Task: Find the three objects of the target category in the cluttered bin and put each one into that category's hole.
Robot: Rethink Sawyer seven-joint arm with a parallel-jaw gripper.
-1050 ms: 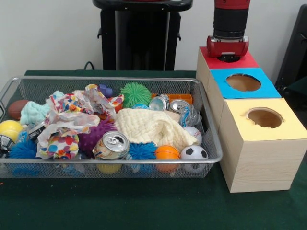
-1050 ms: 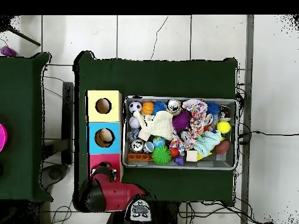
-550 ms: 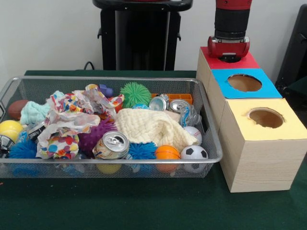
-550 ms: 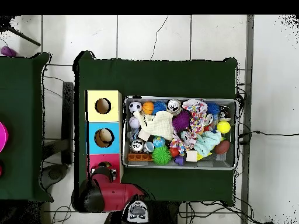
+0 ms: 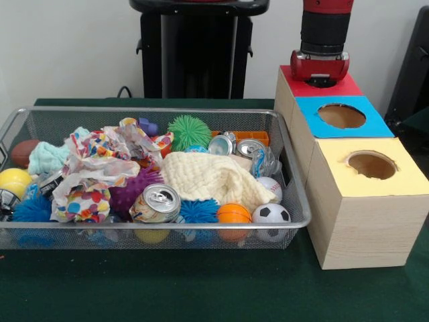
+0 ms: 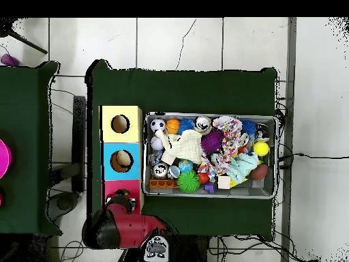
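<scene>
Green cloth covers the counter, and a wire bin full of toys sits on it. Beside the bin stand three boxes with holes on top: red, blue and yellow. The claw hangs right over the red hole, and I cannot tell if it is open or closed. From above, something round lies in the blue hole. Cans, balls and fuzzy toys are in the bin, so I think more sorting is left.
</scene>
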